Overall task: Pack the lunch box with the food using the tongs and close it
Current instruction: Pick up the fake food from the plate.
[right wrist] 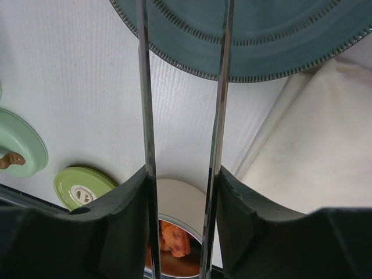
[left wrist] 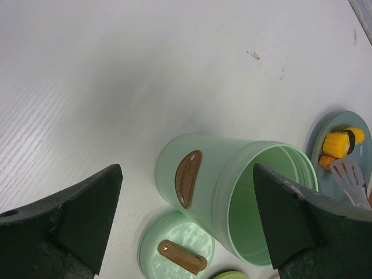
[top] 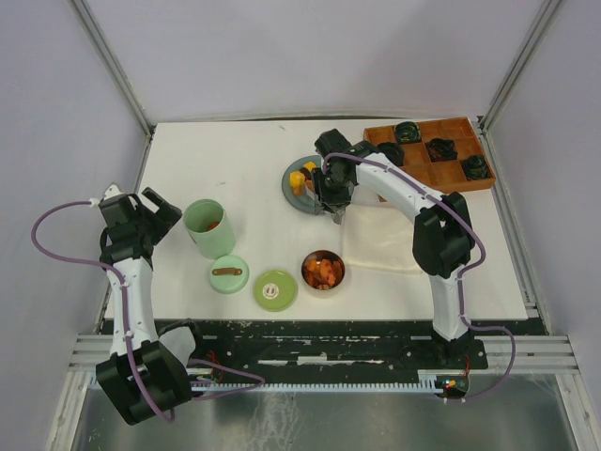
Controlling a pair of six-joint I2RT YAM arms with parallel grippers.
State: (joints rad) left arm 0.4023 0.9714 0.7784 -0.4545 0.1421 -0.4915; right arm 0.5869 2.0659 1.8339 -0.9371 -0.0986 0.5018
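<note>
1. The tongs [right wrist: 145,116], thin, springy and likely slick steel, reach over the plate [right wrist: 261,35]. The right gripper [right wrist: 181,192] squeezes both arms partway along, and they stay apart.
2. The food [left wrist: 343,141] on the plate looks light and soft.
3. Left of the plate, the left gripper [left wrist: 186,215] gapes empty by the canister [left wrist: 232,192]; the way there looks unblocked.

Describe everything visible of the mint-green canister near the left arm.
The mint-green canister is a smooth cylinder, plastic by its look, with a brown oval patch on its side and a stepped rim. It stands upright and open on the white table. From above, a brownish speck shows inside, too small to identify. The left gripper faces it with fingers wide, apart from it. Its flat lid lies handle-up by its base; whether they touch is unclear.
</note>
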